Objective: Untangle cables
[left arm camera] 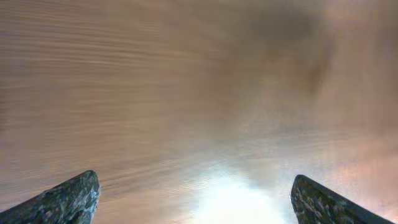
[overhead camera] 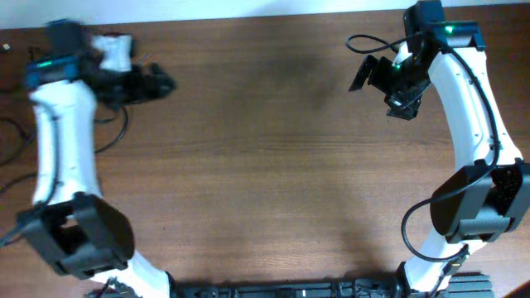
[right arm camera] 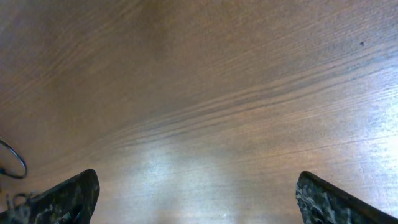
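Note:
Loose black strands of the cables show on the wooden table (overhead camera: 265, 165) at the far left edge, beside and under the left arm. My left gripper (overhead camera: 156, 84) is at the far left of the table, blurred, and open and empty over bare wood in the left wrist view (left arm camera: 196, 199). My right gripper (overhead camera: 381, 89) is at the far right, open and empty over bare wood in the right wrist view (right arm camera: 198, 199). A thin black loop (right arm camera: 13, 163) shows at the left edge of the right wrist view; I cannot tell whether it is one of the cables.
A thicker black wire (overhead camera: 364, 41) loops off the right arm at the far edge. Another black wire (overhead camera: 116, 132) hangs beside the left arm. The white piece at the far left is part of the left wrist.

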Robot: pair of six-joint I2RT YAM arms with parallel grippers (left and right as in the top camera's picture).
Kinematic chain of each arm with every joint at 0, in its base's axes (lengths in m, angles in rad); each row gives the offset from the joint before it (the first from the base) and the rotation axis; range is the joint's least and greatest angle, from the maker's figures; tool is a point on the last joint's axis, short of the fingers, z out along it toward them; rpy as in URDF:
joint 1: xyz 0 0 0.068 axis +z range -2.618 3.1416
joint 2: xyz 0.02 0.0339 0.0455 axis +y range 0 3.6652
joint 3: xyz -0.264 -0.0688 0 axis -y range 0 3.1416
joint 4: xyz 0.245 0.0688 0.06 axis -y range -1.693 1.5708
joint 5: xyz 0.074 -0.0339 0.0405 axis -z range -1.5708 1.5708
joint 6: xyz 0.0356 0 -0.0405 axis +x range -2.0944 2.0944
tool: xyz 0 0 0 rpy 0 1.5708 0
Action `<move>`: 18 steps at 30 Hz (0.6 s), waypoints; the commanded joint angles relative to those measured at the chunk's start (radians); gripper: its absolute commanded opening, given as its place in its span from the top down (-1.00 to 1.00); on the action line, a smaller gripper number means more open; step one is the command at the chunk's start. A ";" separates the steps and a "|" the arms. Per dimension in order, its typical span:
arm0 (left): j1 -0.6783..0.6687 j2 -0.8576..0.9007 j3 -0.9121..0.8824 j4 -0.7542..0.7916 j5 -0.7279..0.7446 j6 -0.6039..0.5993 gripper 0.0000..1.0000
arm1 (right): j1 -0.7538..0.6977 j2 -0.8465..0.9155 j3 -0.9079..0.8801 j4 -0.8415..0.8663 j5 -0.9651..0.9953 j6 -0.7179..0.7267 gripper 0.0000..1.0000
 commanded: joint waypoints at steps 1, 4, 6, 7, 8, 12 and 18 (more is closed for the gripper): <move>-0.227 -0.010 0.006 -0.018 -0.254 -0.083 -0.98 | -0.001 0.005 0.009 0.000 0.005 0.008 -0.97; -0.429 -0.021 0.006 -0.040 -0.333 -0.083 -0.98 | -0.001 0.005 0.008 0.018 0.005 0.008 -0.97; -0.449 -0.078 0.006 -0.053 -0.333 -0.083 -0.98 | -0.001 0.005 0.008 0.031 0.004 0.008 -0.97; -0.448 -0.164 0.006 -0.051 -0.343 -0.083 -0.98 | -0.001 0.005 0.008 0.030 -0.024 0.008 -0.97; -0.448 -0.240 0.006 -0.044 -0.362 -0.083 -0.98 | -0.001 0.005 0.008 0.029 -0.041 0.007 -0.97; -0.448 -0.552 0.006 -0.040 -0.467 -0.083 -0.98 | 0.001 -0.013 0.009 -0.013 -0.141 -0.068 -0.97; -0.448 -0.685 0.006 -0.040 -0.466 -0.083 -0.98 | 0.006 -0.372 0.009 -0.164 0.076 -0.163 -0.97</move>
